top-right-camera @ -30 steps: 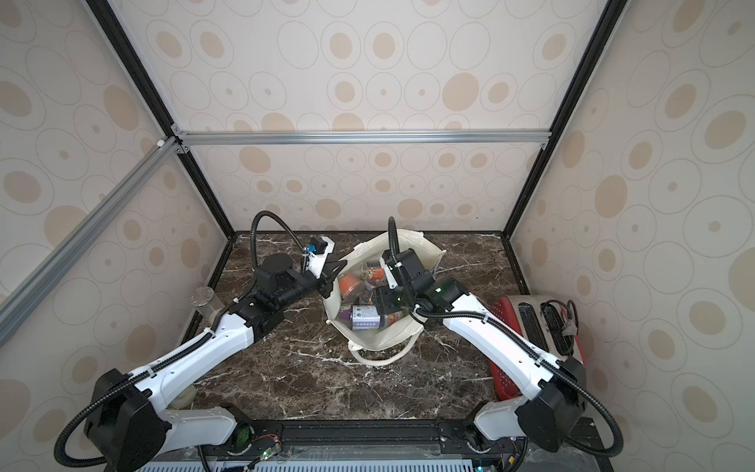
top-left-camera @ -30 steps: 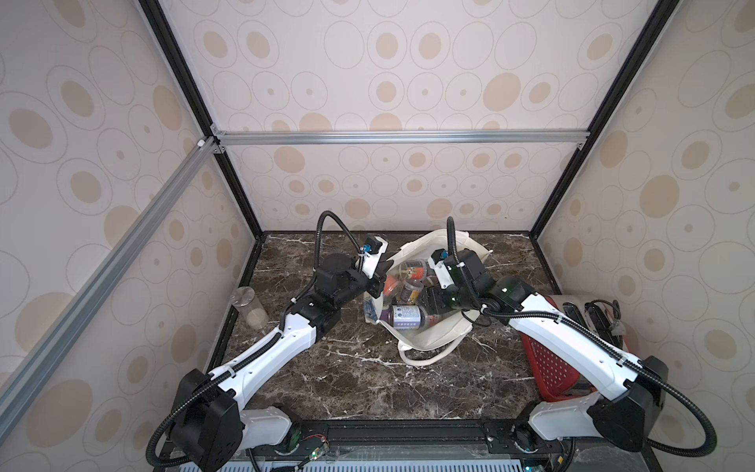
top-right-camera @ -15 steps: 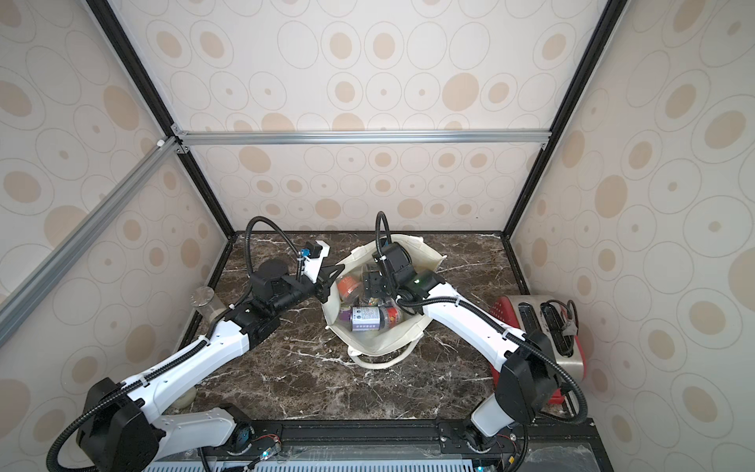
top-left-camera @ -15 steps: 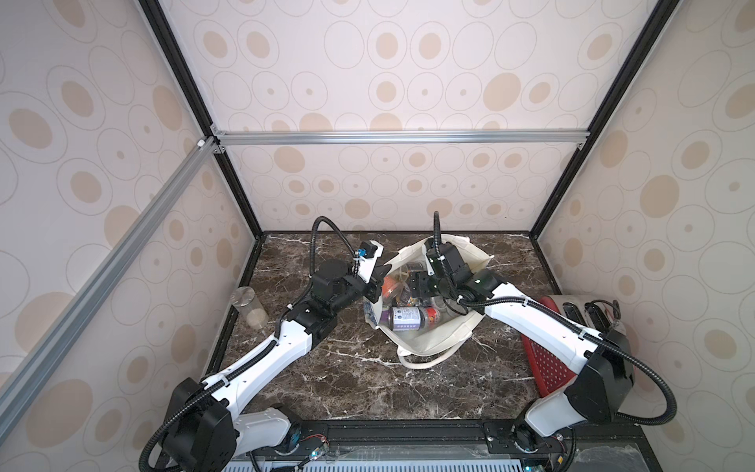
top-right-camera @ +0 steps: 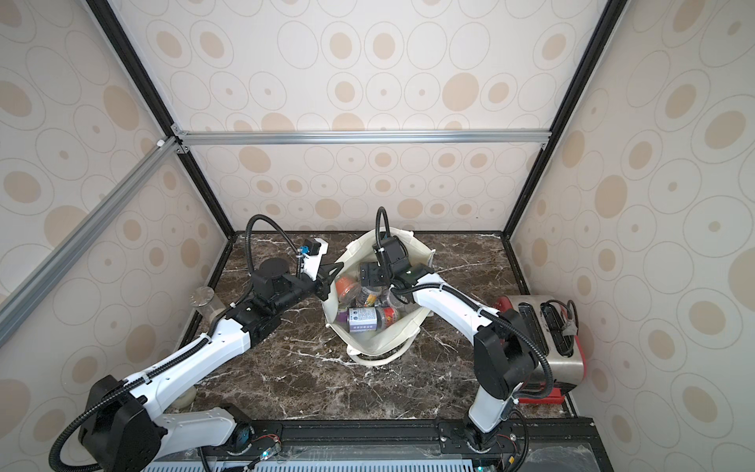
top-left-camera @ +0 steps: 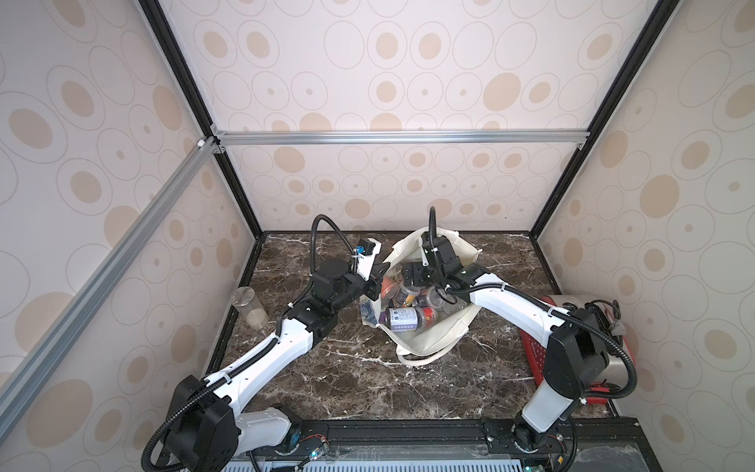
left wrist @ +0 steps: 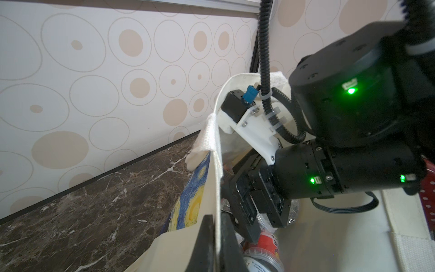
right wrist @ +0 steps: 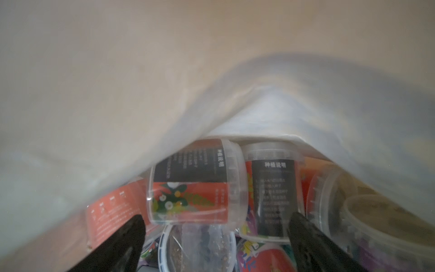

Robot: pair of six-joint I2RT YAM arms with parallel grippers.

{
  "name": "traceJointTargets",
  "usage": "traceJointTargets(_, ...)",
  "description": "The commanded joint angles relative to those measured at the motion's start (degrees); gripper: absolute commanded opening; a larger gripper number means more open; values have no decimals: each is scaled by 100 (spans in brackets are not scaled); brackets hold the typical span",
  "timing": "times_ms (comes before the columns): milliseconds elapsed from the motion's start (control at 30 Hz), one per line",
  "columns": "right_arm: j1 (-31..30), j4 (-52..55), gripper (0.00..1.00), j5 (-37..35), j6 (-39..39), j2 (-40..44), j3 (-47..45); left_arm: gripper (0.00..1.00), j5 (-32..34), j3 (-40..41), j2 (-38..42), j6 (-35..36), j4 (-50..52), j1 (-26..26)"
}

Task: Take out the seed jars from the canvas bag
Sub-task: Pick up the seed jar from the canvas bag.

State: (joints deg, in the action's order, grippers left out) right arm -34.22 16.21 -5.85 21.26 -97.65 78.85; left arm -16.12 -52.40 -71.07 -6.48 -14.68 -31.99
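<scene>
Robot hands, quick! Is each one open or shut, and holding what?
Left gripper: shut on the canvas bag rim.
Right gripper: open inside the bag above the seed jars, holding nothing.

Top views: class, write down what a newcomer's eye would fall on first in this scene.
The canvas bag stands at centre, mouth open and crammed with seed jars. The left gripper pinches the bag's rim, jaws shut, while the right gripper reaches inside, jaws open over the jars. A silver toaster sits at the far right.
</scene>
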Motion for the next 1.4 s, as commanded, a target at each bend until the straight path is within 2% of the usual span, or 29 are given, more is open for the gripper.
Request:
traceJointTargets(0, 81, -537, 94, 653, -237, -196, -16, 0, -20, -318, 14, -11, -255, -26)
traceJointTargets(200, 91, -789, 92, 1262, -294, -485, 44, 0, 154, -426, -70, 94, -185, -23)
traceJointTargets(367, 97, -700, 92, 1095, -382, -715, 225, 0, 97, -446, -91, 94, -229, -26)
traceJointTargets(600, 118, -450, 85, 1140, -614, -1015, 615, 0, 74, -489, -78, 137, -237, -22)
traceJointTargets(800, 117, -5, 85, 650, -732, -1316, 993, 0, 87, -491, -45, 200, -229, -24)
traceJointTargets(1000, 117, -30, 82, 1040, -1051, -1557, 1200, 0, 109, -469, -31, 224, -246, -21)
traceJointTargets(1200, 43, 111, 85, 1598, -1107, -1641, 1314, 0, 117, -459, -24, 242, -237, -18)
traceJointTargets(1367, -132, 39, 88, 1406, -1559, -1667, 1233, 0, 125, -397, 4, 389, -203, -19)
